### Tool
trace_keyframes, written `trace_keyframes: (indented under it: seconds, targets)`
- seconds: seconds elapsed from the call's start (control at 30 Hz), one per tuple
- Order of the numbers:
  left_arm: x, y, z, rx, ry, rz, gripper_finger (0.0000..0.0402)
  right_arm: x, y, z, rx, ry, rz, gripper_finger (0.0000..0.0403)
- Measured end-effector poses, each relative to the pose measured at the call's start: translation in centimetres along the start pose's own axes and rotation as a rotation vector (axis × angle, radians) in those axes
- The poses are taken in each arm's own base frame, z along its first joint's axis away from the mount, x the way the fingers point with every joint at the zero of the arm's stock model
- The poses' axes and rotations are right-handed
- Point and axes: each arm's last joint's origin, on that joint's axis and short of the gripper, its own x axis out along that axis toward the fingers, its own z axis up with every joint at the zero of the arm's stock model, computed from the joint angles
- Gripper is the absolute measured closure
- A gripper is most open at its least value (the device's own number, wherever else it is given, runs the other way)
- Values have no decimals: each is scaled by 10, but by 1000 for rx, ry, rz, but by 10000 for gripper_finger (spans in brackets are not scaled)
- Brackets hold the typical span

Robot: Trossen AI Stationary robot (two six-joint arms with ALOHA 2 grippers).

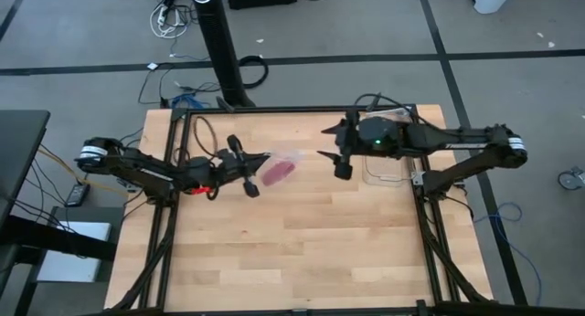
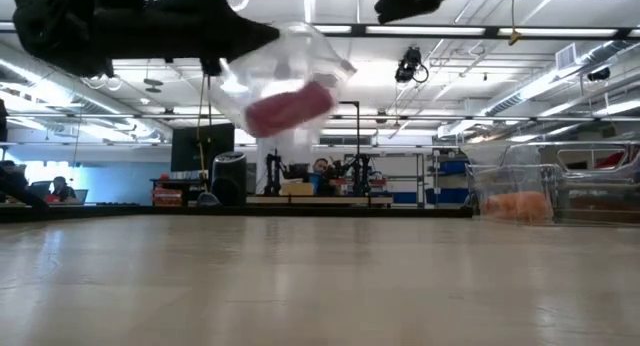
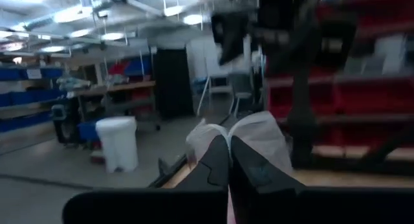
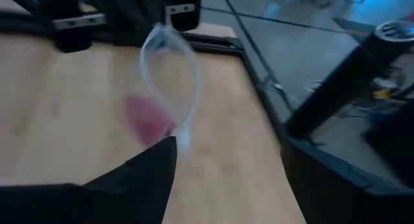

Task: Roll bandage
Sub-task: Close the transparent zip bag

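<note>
The bandage is a short magenta-pink roll lying inside a clear plastic bag. The bag is held up in the air over the middle of the table. My left gripper is shut on the bag's left end. My right gripper stands open just to the right of the bag's other end, touching nothing. In the right wrist view the bag's open mouth forms a loop beyond my open fingers, with the pink roll behind it. My left gripper pinches the clear bag's end between its two shut fingers, coming roughly level from the table's left. The bag stretches away past the fingertips, lifted clear of the table, with the pink roll inside it.
A clear box sits on the table's right side near the right arm; the low view shows something orange in it. Bare wood fills the table's near half. Black frame rails run along the table's sides.
</note>
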Motion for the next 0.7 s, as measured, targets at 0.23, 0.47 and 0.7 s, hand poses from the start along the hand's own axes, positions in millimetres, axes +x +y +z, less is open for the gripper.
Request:
trace_keyframes:
  seconds: [0.23,0.47,0.7]
  targets:
    - [-8,2,3,-49,-91,-67,400,20,16,-38,106,-128,97,138]
    - [-6,0,6,-52,-111,-100,400,45,27,-60,161,-270,84,191]
    - [-6,0,7,-56,-122,-110,400,47,28,-56,139,-359,83,329]
